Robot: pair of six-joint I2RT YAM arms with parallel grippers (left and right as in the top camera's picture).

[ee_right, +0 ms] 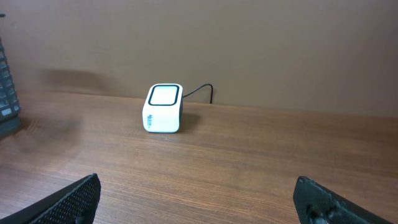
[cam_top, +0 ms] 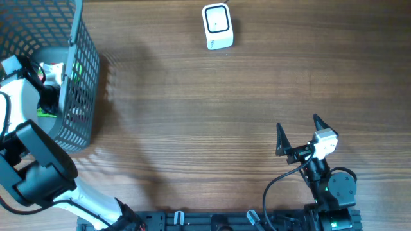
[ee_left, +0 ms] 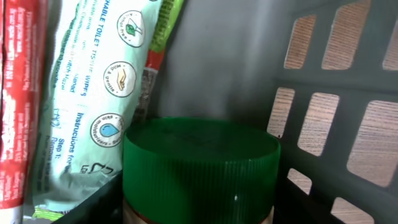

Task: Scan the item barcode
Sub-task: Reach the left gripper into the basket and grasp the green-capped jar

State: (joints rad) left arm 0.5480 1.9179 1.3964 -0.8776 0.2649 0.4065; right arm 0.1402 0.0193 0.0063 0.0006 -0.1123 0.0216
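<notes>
Green-lidded jar (ee_left: 200,163) sits in the grey basket (cam_top: 85,96) at the counter's far left corner, beside a wipes pack (ee_left: 102,93) | my left hand (cam_top: 47,79) is inside the basket, its grip I cannot tell | my right hand (cam_top: 297,123) is spread wide by the near edge | white scanner (cam_top: 217,27) is at the far edge

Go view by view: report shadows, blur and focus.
Overhead: even light, the basket throws a soft shadow rightward on the table. Left wrist: the green lid is very close and soft, the wipes pack print sharper. Right wrist: scanner crisp, fingertips dark and blurred at the bottom corners.
</notes>
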